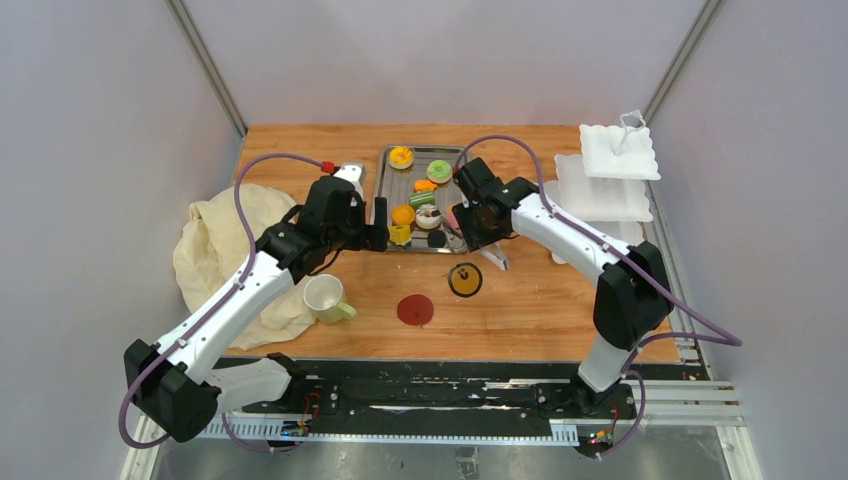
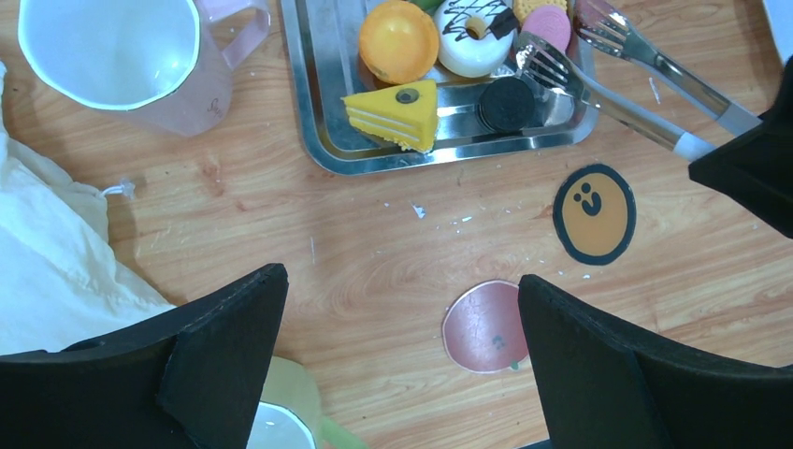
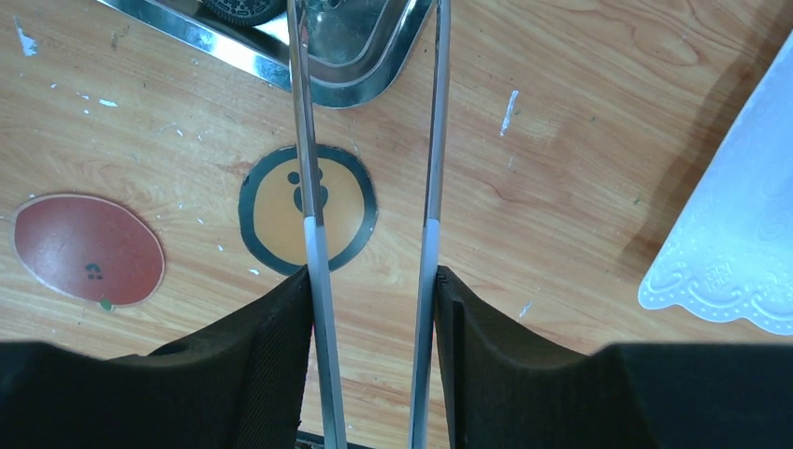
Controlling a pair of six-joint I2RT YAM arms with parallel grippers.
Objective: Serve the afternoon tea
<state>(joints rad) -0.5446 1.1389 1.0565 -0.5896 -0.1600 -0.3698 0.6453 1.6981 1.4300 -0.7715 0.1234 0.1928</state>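
Right wrist view: right end effector [image 3: 372,276] clamps the tongs [image 3: 301,140], their tips spread over the tray [image 3: 355,89] corner, where the pastries [image 2: 397,39] lie. Left end effector [image 2: 402,278] gapes, idle. Recommend: straddle one pastry squarely, squeeze gently, carry level to the stand [image 1: 610,170].

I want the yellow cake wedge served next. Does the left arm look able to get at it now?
Probably yes: the left gripper hangs open and empty, the yellow cake wedge lies at the steel tray's near edge with nothing in between, and the tongs reach in to its side.
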